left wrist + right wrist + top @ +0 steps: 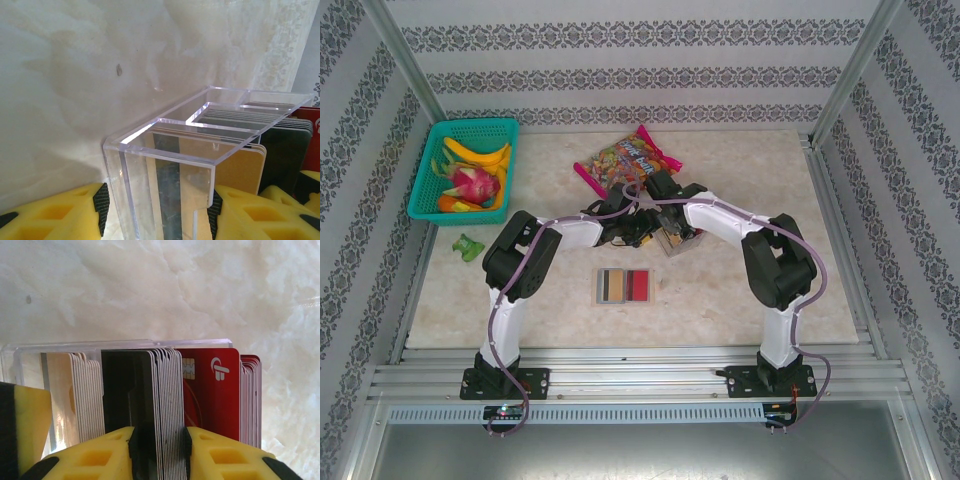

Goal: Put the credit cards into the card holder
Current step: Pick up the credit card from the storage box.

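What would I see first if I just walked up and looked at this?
Mid-table stands a clear rack crammed with cards. The left gripper straddles the rack's clear wall, while the right gripper pinches a bundle beside a bright red card. At the far left corner, a teal basket of colourful fruit stands out, and a shiny candy bag lies just behind the arms.

You have the thin plastic credit cards (125, 385), tan, black, white-edged and red, standing upright, packed together in a clear acrylic rack (165, 165) mid-tabletop (740, 300). The flat tan card holder (625, 286) lies apart, toward the near edge.
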### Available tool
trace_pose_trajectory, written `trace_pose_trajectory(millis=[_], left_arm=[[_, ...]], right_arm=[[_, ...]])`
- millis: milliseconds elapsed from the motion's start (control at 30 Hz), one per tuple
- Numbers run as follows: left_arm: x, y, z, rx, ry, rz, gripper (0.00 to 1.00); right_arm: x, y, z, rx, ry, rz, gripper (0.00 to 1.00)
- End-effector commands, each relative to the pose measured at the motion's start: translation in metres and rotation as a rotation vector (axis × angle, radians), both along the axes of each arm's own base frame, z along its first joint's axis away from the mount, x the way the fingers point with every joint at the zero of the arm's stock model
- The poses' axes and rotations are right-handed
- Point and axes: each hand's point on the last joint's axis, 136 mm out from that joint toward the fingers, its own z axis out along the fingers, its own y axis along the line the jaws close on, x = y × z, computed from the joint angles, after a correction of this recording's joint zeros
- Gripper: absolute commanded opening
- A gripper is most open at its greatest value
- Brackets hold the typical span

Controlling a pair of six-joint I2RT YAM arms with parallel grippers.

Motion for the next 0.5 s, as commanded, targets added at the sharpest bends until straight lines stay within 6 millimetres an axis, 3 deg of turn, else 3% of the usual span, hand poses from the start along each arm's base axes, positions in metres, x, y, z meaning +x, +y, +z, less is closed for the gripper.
trace_pose_trajectory(millis=[0, 467], left_arm=[[0.0026, 0.0011, -0.0044, -0.013, -0.002, 0.008, 0.57], [0.0027, 0.0001, -0.0024, -0.018, -0.005, 0.004, 0.56]], right_arm=[[0.0026, -0.0071, 0.0133, -0.041, -0.058, -0.003, 0.3], [0.0018, -0.0068, 0.0223, -0.035, -0.07, -0.001, 0.23]])
